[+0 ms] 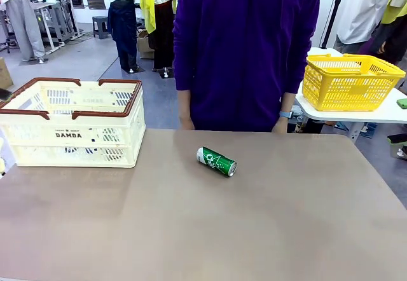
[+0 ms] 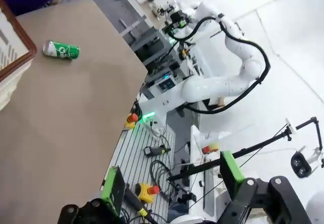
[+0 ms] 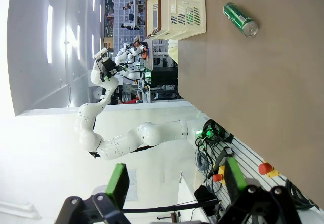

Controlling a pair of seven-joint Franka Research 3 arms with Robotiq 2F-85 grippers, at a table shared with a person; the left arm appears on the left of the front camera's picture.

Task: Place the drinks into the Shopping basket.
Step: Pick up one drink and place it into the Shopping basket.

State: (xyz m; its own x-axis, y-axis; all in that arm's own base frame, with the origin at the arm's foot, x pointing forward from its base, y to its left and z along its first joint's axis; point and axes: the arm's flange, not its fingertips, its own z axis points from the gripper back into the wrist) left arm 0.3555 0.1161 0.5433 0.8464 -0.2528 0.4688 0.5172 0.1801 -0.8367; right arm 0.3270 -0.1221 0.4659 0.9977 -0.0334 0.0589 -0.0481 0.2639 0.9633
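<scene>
We see one slim green drink can with white markings and a silver top [image 1: 217,161] lying on its side near the middle of the brown tabletop [image 1: 254,230], its silver end turned toward four o'clock. From the can, the large cream-white slotted plastic crate with a dark brown rim and "DAMDA" on its side [image 1: 73,123] stands well apart at about nine to ten o'clock, by the table's left edge. At twelve o'clock a person in a purple zipped top [image 1: 245,46] stands at the far edge, hands down by the tabletop. At two o'clock, a yellow mesh basket [image 1: 350,81] rests on a separate white table.

Our left gripper [image 2: 172,183] has its green-padded jaws spread wide with nothing between them; our right gripper [image 3: 174,183] likewise stands wide and empty.
</scene>
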